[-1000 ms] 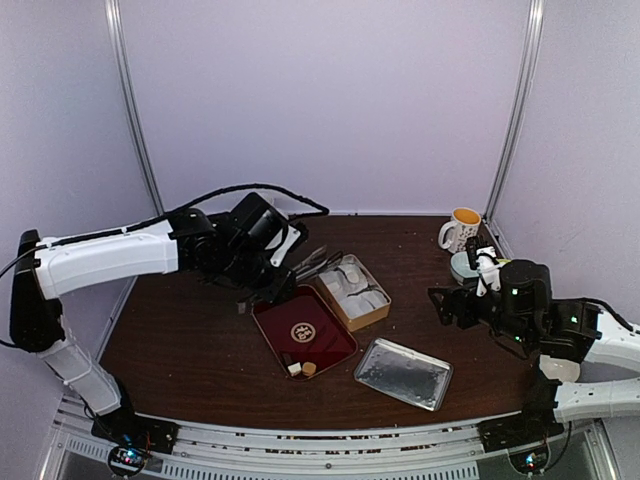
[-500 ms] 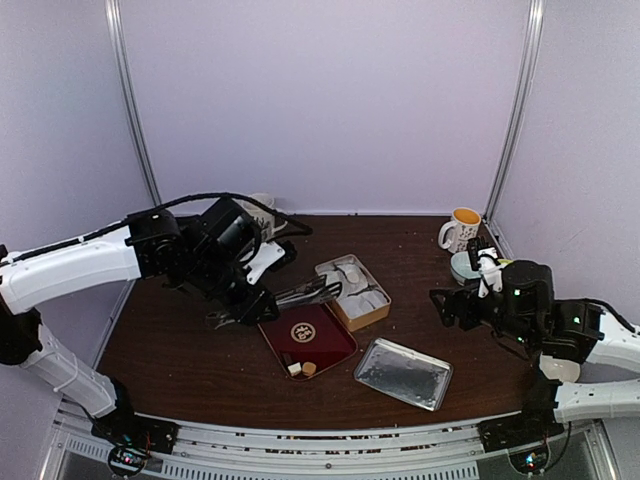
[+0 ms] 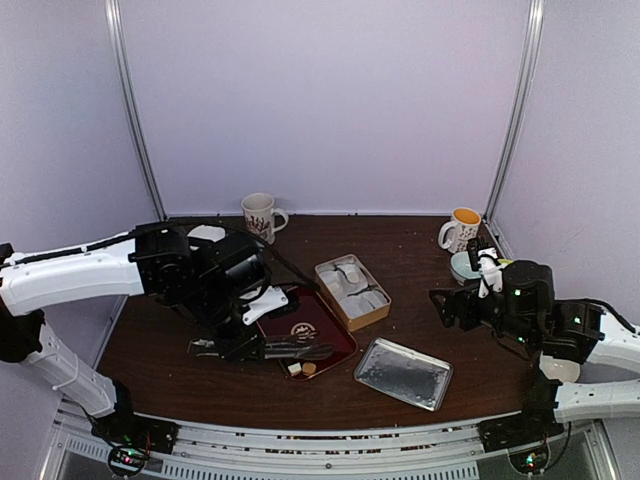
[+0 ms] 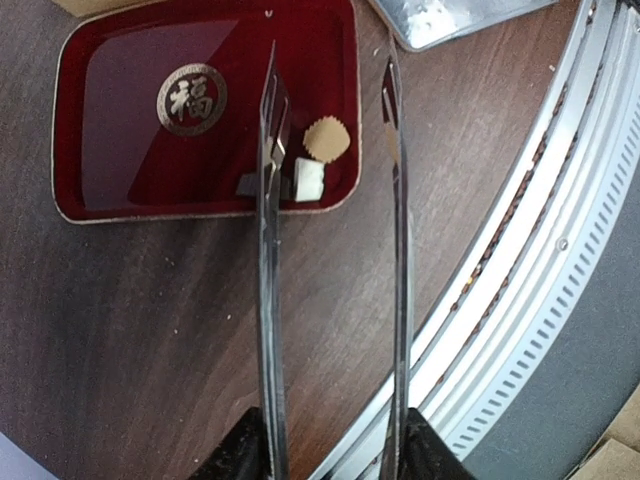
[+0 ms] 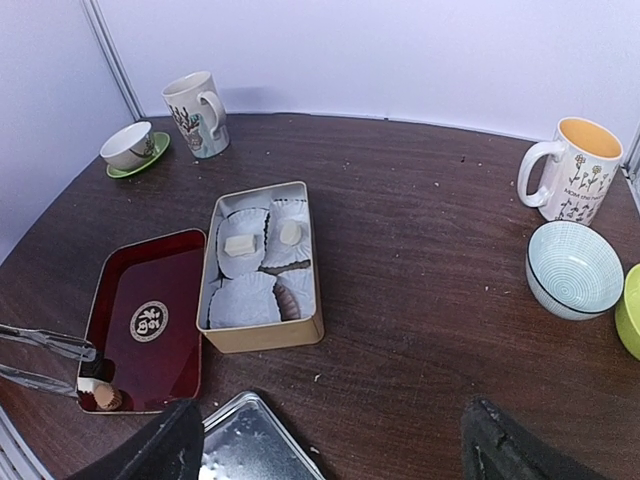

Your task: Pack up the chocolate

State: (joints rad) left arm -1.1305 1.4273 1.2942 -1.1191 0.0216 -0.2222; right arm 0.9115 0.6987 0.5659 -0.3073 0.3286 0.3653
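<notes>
Pack-up in progress: the left pincer is clenched on a pair of long metal tongs. Their two blades stand apart and reach over the near corner of the red tray, which sits mid-worktop toward the near edge. Two pieces of chocolate lie side by side in that corner, a light brown piece and a cream-white piece. In the left wrist view both fall between the blades, but whether the metal touches them cannot be told. A darker bit just beside the white one is too unclear to name.

Two more pale pieces are in the open tin, just beside the red tray on its far right. One piece and its neighbour each rest in one of the tin's four white paper liners; of the other two liners, one holds a dark brown piece and one holds none.

A silver tray lies near the worktop's near edge, right of the red tray. The right pincer hangs released and empty over the right side.

There are two mugs, one at the far edge and one by the far right corner. A single cup on a green saucer stands far left. Two bowls, a striped blue bowl and a green bowl, stand along the right edge.
</notes>
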